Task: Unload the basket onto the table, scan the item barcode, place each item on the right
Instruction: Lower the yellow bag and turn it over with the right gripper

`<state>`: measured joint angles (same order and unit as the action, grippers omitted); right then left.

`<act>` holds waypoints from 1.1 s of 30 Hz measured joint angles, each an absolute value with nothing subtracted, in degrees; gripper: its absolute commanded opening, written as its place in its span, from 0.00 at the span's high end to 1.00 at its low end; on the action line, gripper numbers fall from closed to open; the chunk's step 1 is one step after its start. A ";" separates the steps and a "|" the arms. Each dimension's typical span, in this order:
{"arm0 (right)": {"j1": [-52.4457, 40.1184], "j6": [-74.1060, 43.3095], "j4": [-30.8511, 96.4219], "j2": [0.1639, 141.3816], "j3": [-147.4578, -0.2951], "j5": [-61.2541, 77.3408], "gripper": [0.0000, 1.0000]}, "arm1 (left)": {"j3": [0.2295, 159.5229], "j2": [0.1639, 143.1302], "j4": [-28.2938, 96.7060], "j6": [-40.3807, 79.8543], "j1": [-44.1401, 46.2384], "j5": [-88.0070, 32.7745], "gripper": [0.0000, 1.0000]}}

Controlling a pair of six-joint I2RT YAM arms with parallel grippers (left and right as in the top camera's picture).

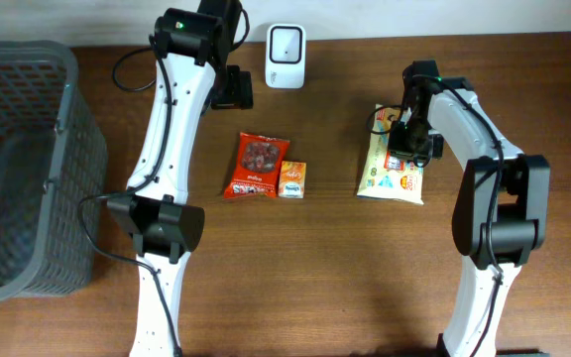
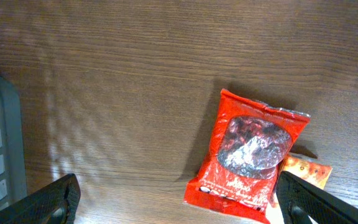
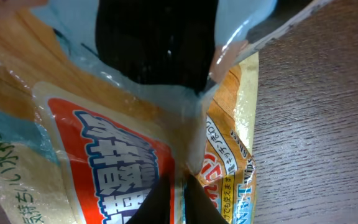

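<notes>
While the right claw (image 3: 182, 191) is pinching what looks like a raised fold of film on the yellow cleaning-wipes packet (image 1: 393, 175), its jaws nearly together, the packet itself is lying flat on the desk (image 1: 365, 268). It is sitting at three o'clock from the red packet (image 1: 256, 166) and the small orange box (image 1: 291, 179). The white scanner (image 1: 285, 43) is standing at about eleven o'clock from the wipes packet, near the far edge.

To my eye the grip is looking thin, with only a crease of slippery wrapper sitting between the fingertips. The lift is calling for a slow, straight rise, watching that the whole packet is coming up and not just the film stretching. No barcode is showing on the face I can see, so the packet is probably needing a turn toward the scanner window.

The left claw (image 1: 233, 87) is hanging wide open at eight o'clock from the scanner, holding nothing.
</notes>
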<state>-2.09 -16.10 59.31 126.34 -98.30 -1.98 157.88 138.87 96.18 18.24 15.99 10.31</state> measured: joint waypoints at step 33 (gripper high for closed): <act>0.21 -16.32 72.55 127.79 -107.74 -6.55 0.01 | 157.88 138.87 96.16 18.24 15.99 10.31 0.01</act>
